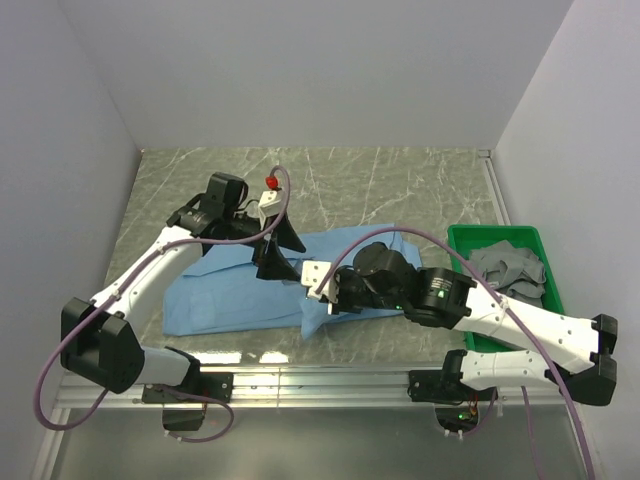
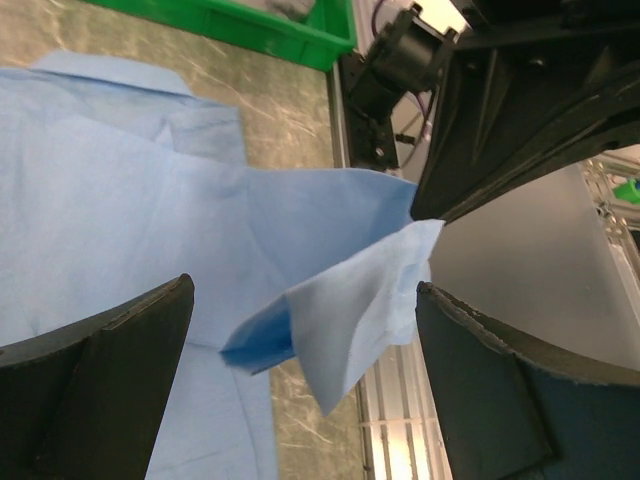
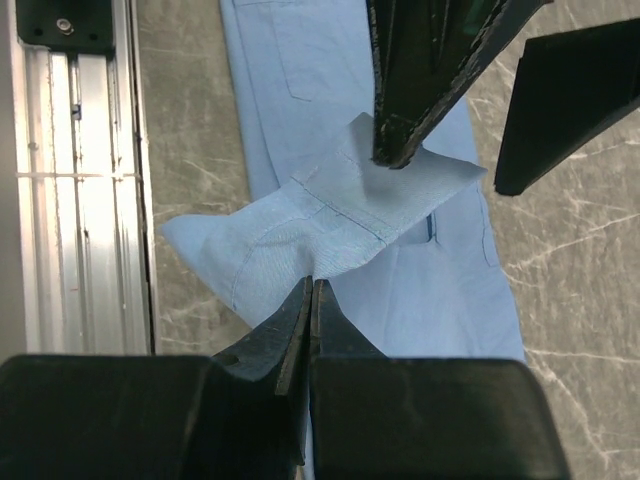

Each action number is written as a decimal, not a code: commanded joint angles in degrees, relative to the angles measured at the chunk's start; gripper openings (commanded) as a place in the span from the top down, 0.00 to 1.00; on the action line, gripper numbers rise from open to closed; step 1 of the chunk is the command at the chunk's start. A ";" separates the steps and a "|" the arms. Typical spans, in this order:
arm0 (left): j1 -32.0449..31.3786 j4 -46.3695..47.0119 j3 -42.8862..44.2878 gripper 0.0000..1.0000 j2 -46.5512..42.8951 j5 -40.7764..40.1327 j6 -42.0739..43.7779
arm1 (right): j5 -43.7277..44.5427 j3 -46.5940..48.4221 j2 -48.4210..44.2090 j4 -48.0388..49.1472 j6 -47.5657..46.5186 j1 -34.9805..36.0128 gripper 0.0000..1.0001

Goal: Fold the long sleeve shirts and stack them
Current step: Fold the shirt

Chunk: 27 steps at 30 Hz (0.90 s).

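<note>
The plain light blue long sleeve shirt [image 1: 235, 295] lies spread on the grey marbled tabletop [image 1: 400, 185], between the two arms. Only its stitched cuff [image 3: 340, 215] is raised off the cloth below.

The right hand [image 3: 312, 288] has its fingers pressed together on the cuff's near edge, pinching it. The left hand [image 2: 305, 288] is spread wide, one finger on either side of the raised flap (whether one brushes it we cannot tell).

We judge this to be a second grip being taken so the sleeve can be folded across the body. To do it well, we would:

- settle the left fingers around the cuff's free corner, clear of the shirt layer beneath;
- close firmly before anything else moves;
- carry the sleeve low and flat so the thin cloth does not bunch.

The green plastic bin [image 1: 455, 232] holding grey cloth [image 1: 510, 262] sits well apart, at the right.
</note>
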 commanded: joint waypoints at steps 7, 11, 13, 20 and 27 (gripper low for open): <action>-1.30 -7.85 2.02 0.09 1.58 1.75 7.17 | 0.86 3.11 0.58 4.13 -2.07 0.43 1.00; -1.21 -9.17 2.64 0.30 1.85 1.31 7.87 | 1.48 2.59 0.66 4.30 -1.98 0.34 1.00; -1.30 -8.99 2.90 0.47 1.76 1.13 7.52 | 1.57 2.41 0.66 4.30 -1.80 0.34 1.00; -1.30 -6.27 2.90 0.99 -0.17 -1.32 3.48 | 3.58 1.00 0.58 5.62 -0.66 0.34 1.00; -1.30 -4.16 3.07 1.00 -5.00 -7.56 -3.46 | 11.92 2.05 -0.91 6.94 5.75 0.34 0.46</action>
